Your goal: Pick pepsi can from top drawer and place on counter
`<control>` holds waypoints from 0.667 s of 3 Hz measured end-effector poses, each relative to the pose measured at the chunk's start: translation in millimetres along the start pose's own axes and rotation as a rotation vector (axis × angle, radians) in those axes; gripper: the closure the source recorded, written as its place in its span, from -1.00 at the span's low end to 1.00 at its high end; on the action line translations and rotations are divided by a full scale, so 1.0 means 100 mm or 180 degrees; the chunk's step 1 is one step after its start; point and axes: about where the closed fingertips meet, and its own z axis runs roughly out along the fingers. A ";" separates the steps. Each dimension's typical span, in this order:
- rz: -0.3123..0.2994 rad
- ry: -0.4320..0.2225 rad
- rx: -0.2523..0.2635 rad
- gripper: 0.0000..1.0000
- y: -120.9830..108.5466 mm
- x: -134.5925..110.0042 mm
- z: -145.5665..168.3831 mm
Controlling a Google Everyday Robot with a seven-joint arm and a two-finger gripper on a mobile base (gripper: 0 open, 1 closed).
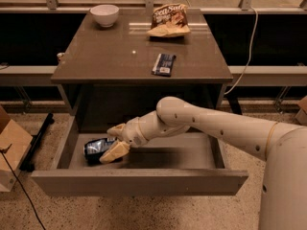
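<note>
The counter (110, 56) was glossy and smooth, with light streaked across it. The pepsi can (97, 148) showed shiny metal. In the smooth-floored top drawer (144, 182), the gripper (116, 140) — smooth cream plastic — sat at the can, fingers spread.

Speckled floor (144, 214) (terrazzo, perhaps), cardboard box (12, 147) left.

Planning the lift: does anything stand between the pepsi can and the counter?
Nothing visible blocks it. The gripper is at the pepsi can in the open top drawer; the counter is bare at front left; snack packet, bowl, chip bag sit elsewhere.
</note>
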 end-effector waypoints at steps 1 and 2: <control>0.0025 -0.0039 -0.0029 -0.31 0.06 0.04 0.07; 0.0055 -0.0117 -0.0046 0.15 0.09 0.10 0.20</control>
